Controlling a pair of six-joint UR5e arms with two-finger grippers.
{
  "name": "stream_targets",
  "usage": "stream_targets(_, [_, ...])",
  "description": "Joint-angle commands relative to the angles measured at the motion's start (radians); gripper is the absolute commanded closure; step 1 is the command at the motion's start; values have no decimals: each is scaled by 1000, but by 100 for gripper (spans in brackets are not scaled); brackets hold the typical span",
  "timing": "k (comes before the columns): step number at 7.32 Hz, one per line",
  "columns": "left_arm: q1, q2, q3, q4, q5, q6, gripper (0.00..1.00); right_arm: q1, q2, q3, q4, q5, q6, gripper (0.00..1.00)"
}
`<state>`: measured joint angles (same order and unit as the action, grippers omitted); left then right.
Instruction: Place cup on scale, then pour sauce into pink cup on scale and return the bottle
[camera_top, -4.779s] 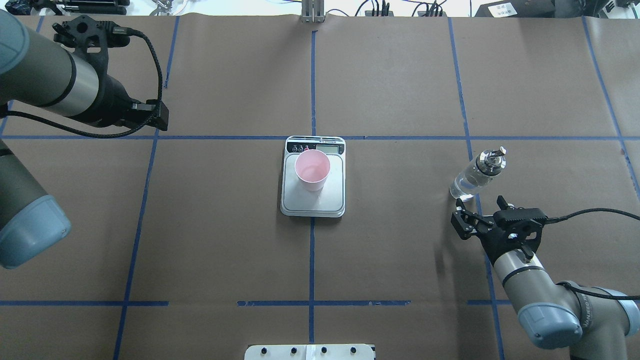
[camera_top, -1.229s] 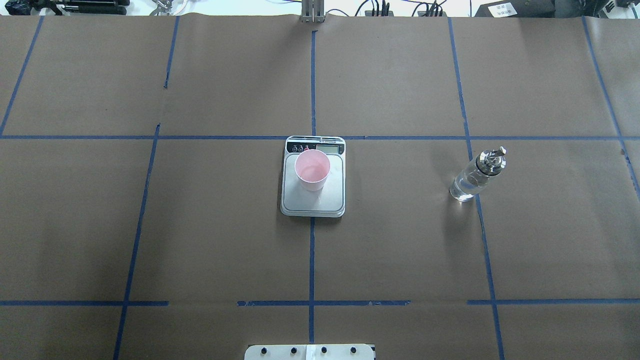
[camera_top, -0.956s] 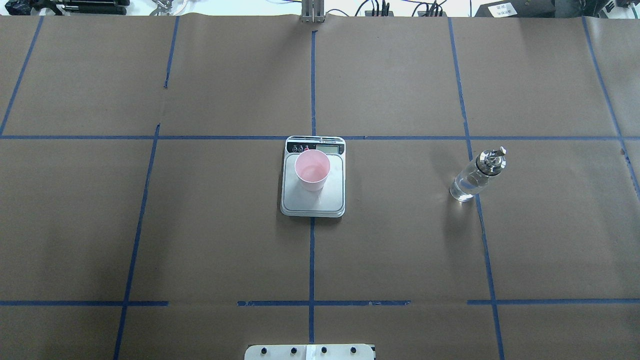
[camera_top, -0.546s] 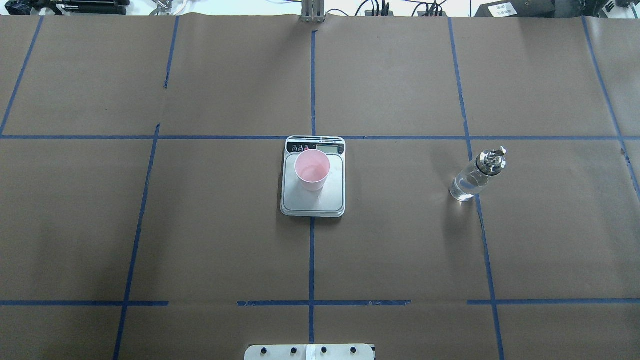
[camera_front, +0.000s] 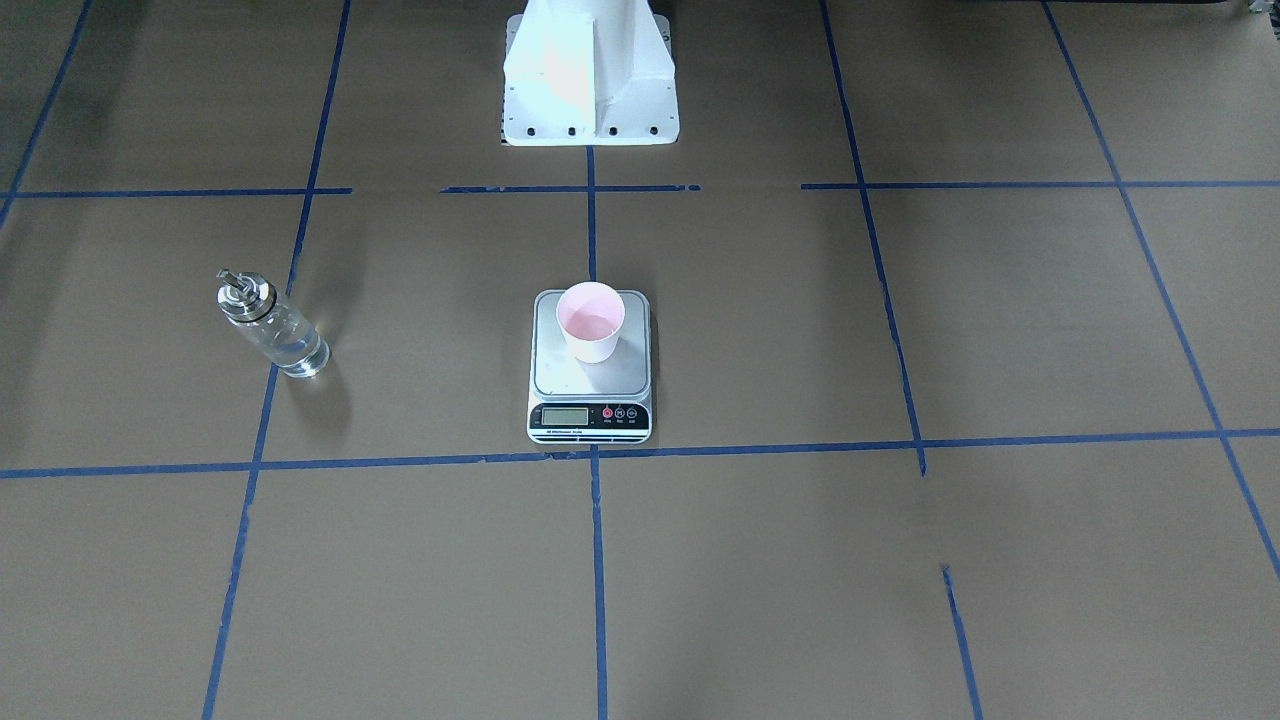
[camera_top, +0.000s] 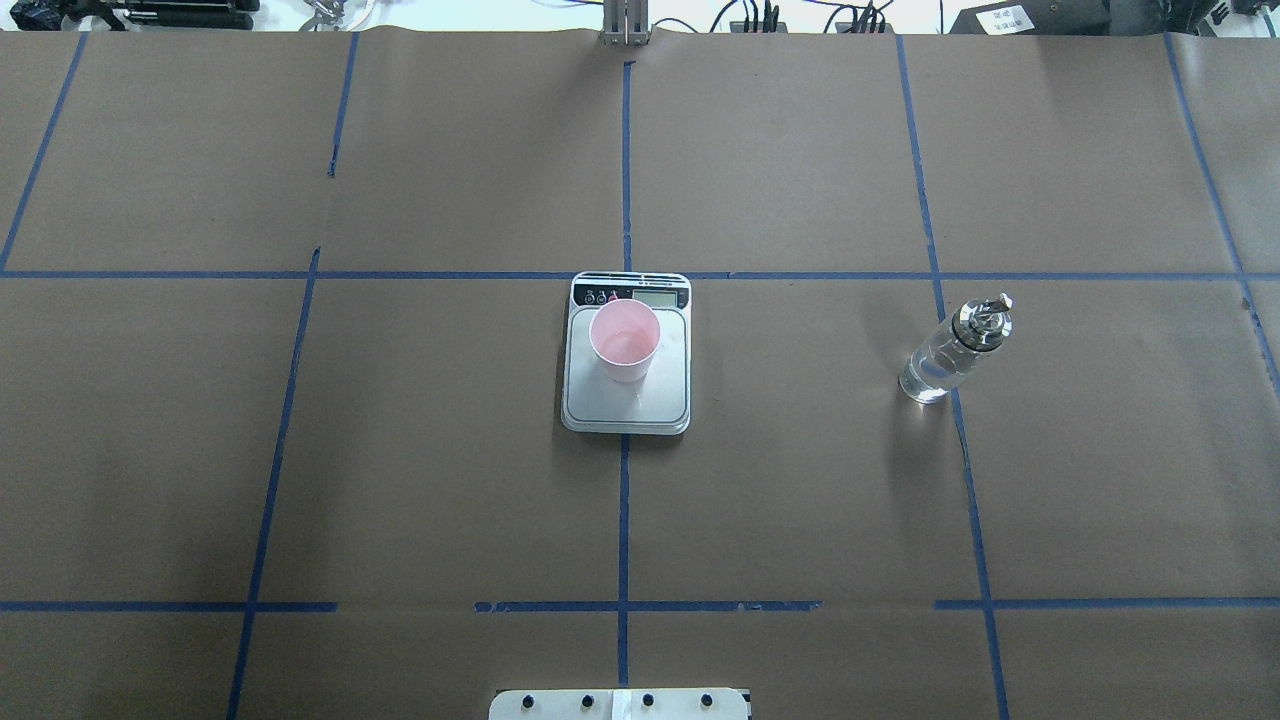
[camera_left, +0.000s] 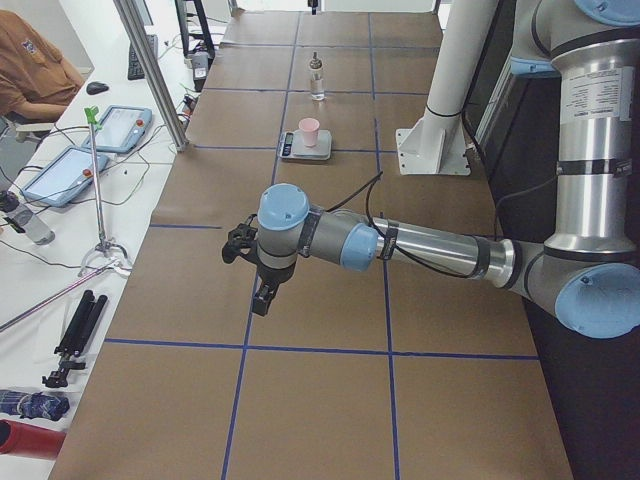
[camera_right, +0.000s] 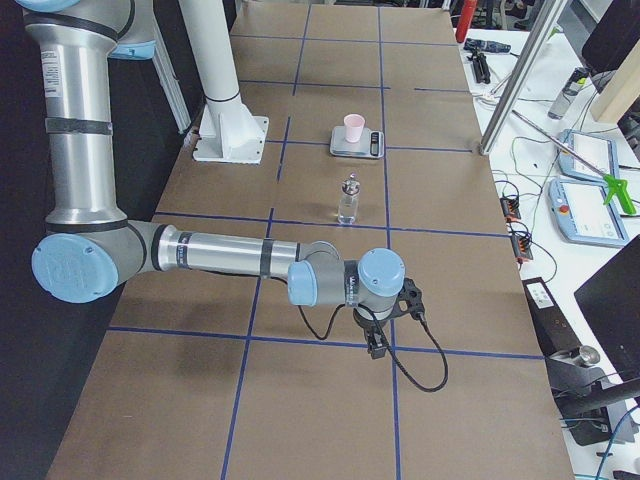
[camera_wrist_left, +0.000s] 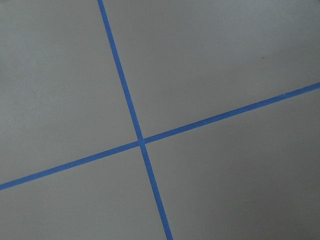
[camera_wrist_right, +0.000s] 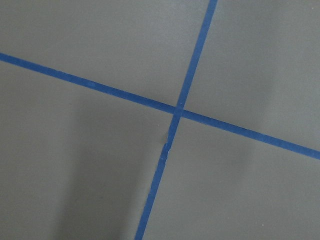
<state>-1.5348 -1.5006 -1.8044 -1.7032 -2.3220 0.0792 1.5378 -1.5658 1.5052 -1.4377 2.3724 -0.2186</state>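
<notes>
**Brown paper table, both arms out at its ends**

Brown paper ruled with blue tape covers the table (camera_top: 800, 500). The left arm (camera_left: 420, 245) reaches low over one end and the right arm (camera_right: 220, 255) over the other, both well apart from the work in the middle. The left claw (camera_left: 262, 298) and the right claw (camera_right: 376, 345) point down at tape crossings. They show only from the side, so I cannot tell whether either is open or closed.

The scale (camera_top: 625, 405) sits at the centre of the table. The bottle (camera_top: 945, 355) stands upright on the paper toward the robot's right, well apart from the scale, with clear sauce (camera_top: 928, 375) in its lower part. The cup (camera_top: 624, 340) stands upright on the scale's steel plate, toward the display end.

By this layout the pour looks done and the bottle looks returned, so the step in hand is simply to rest. Doing it well means holding both arms out at the ends, with no sweep across the middle that could jog the scale or tip the bottle.
</notes>
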Motion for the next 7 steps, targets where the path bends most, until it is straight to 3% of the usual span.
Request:
stream_targets(1, [-1, -3, -6, 7, -7, -4, 0, -1, -3, 0, 0, 22, 1, 0])
stream_targets(7, [2, -7, -7, 7, -8, -7, 0, -1, -7, 9, 3, 24, 2, 0])
